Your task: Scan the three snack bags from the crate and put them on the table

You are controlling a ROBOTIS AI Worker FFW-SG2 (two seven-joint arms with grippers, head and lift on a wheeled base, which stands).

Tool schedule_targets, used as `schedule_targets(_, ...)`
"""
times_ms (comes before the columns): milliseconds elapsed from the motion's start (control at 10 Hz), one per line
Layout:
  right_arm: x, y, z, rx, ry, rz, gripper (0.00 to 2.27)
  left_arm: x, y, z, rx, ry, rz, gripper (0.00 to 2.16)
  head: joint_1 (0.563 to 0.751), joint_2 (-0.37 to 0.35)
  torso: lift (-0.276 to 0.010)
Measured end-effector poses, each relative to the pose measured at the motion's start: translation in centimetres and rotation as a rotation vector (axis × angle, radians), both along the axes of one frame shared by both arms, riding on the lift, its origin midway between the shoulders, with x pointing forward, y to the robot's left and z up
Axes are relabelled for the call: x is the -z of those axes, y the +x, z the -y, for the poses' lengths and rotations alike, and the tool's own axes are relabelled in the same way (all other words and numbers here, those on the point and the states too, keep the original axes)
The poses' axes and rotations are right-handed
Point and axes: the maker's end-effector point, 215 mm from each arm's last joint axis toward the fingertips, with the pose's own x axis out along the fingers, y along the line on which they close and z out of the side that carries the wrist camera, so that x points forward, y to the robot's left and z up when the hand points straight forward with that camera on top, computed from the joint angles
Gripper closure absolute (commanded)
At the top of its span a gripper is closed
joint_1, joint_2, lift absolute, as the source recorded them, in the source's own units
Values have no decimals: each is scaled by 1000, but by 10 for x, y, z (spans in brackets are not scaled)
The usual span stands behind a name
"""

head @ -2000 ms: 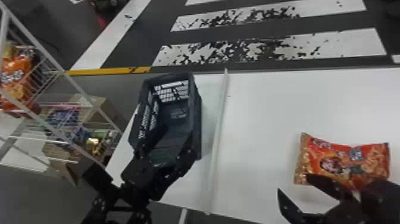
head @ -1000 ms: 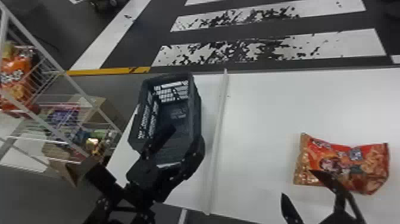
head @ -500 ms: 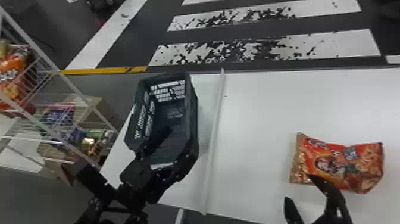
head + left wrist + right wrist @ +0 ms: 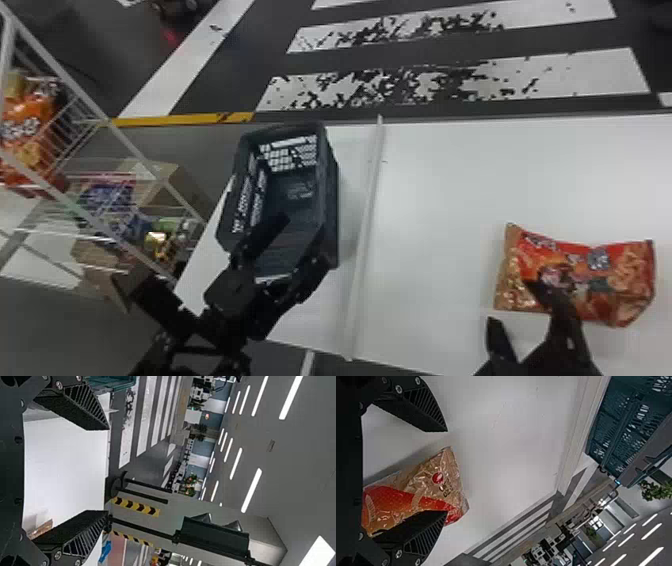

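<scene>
snack bag point(image 4: 595, 272) lies under 1 finger of the right hand point(image 4: 511, 302)

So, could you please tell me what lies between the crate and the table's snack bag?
From crate to snack bag, the head view shows white tabletop crossed by a long white strip.

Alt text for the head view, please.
A red snack bag lies on a white table at right, the open right gripper at its near edge. At left, the left arm overlaps a dark crate; a wire rack stands farther left.
</scene>
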Motion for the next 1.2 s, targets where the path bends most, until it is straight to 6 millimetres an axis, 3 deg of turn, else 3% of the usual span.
schedule_targets(200, 7, 17, 9, 28, -70, 37, 228, -1, 1, 0, 5, -1, 1, 140, 695, 301, -94)
schedule_targets(300, 13, 24, 14, 41, -99, 45, 934, 1, 0, -1, 4, -4, -1, 140, 695, 296, -94)
schedule_targets(400, 17, 30, 19, 52, -125, 46, 2121, 2, -1, -3, 4, -7, -2, 140, 695, 289, -94)
schedule_targets(500, 17, 32, 22, 60, -136, 45, 2169, 3, -1, -5, 2, -8, -4, 140, 695, 284, -94)
schedule_targets(700, -3, 31, 18, 49, -102, 70, 2240, 4, 0, -7, 0, -11, -4, 140, 695, 290, -94)
schedule_targets(1000, -49, 33, 25, 66, -45, 111, 2240, 4, 1, -4, 10, -23, -1, 140, 695, 277, -94)
schedule_targets(1200, -90, 46, 42, 114, 51, 99, 2240, 5, -1, -3, 17, -27, -2, 140, 695, 254, -94)
